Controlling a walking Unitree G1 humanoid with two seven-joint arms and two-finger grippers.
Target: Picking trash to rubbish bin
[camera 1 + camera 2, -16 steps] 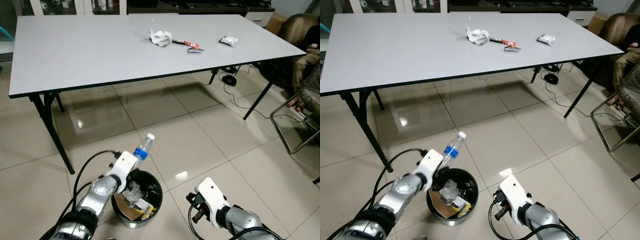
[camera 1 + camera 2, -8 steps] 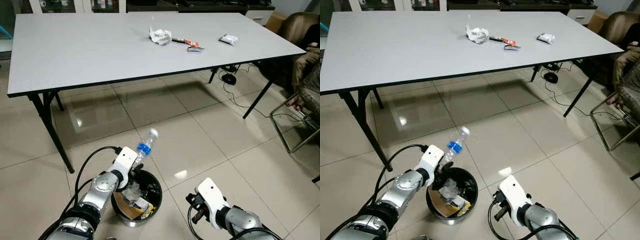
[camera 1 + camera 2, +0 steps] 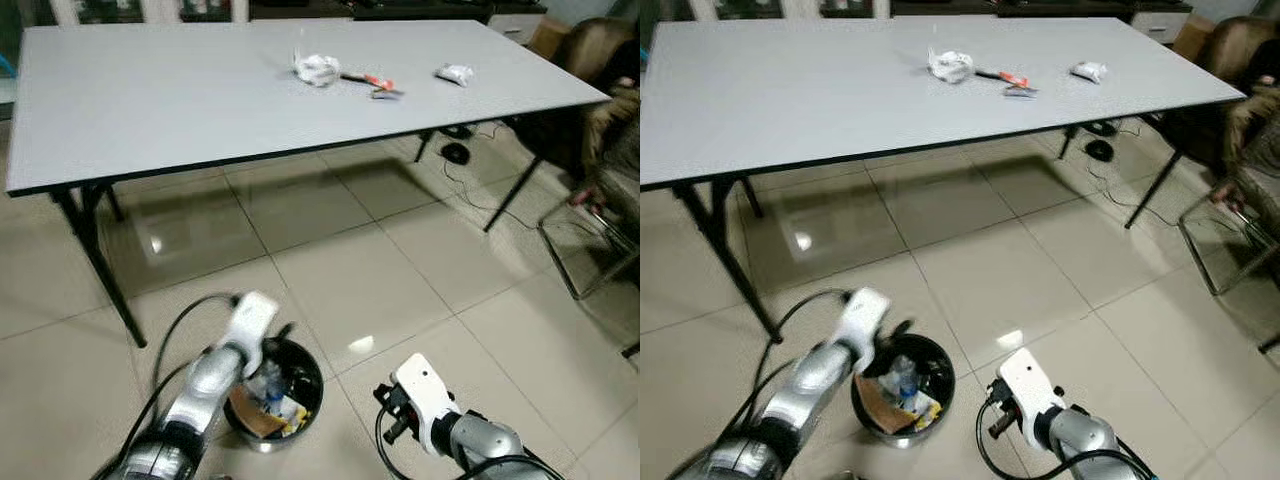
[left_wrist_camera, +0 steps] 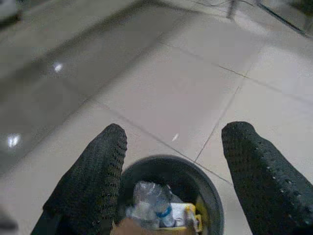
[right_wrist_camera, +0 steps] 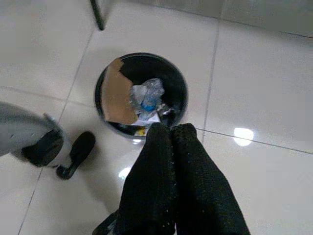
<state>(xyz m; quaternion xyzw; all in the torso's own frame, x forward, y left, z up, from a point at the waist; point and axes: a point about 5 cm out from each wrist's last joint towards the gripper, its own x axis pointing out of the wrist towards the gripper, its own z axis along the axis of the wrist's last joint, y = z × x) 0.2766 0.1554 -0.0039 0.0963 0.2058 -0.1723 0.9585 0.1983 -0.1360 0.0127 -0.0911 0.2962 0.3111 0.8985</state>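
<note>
The left claw (image 4: 171,171) is wide apart over the bin (image 3: 300,370) at the bottom, so lift it straight up and clear.

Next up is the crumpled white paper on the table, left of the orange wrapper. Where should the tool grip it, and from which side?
Probably come from above at the table's near edge and pinch across the raised middle of the crumpled white paper. It sits as a bunched lump with folds to catch. The orange wrapper lies close on its right, so close the fingers front to back. The left tool is open above the bin.
</note>
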